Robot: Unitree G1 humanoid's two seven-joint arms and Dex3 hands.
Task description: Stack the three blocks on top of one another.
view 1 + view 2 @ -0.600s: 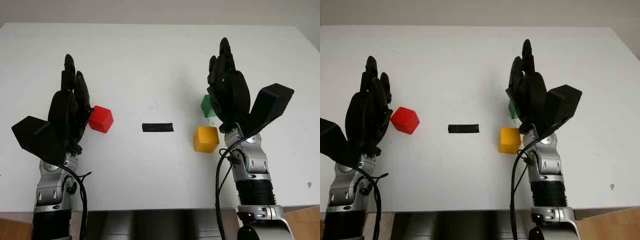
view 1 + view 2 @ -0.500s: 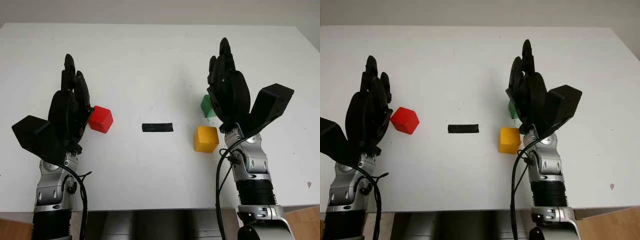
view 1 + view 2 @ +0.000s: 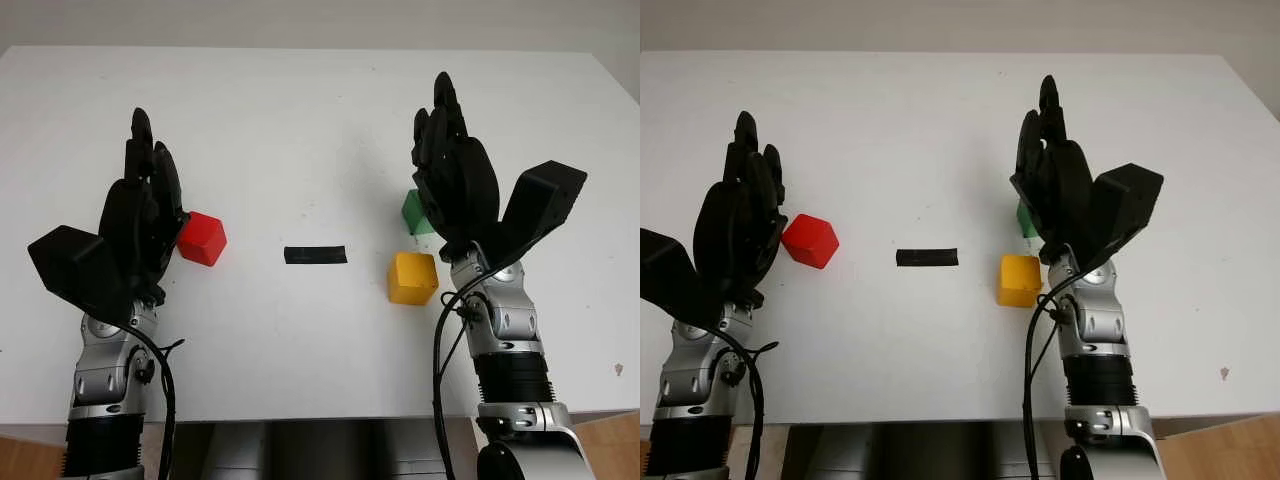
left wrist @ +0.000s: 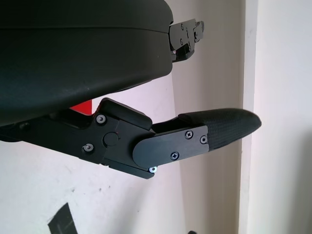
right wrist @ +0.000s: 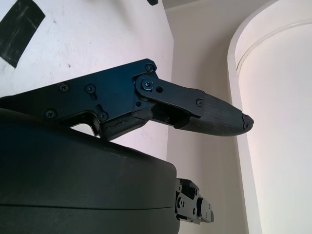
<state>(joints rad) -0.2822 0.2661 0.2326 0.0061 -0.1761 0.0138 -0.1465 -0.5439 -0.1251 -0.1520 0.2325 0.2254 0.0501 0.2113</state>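
Blocks lie apart on white counter point(image 3: 300, 120), none stacked. Left hand point(image 3: 140, 225) open, raised beside red block point(image 3: 203, 238). Right hand point(image 3: 455, 185) open, raised over green block point(image 3: 413, 212). Yellow block point(image 3: 412, 278) near green one. Black tape strip point(image 3: 315, 254) between red and yellow.
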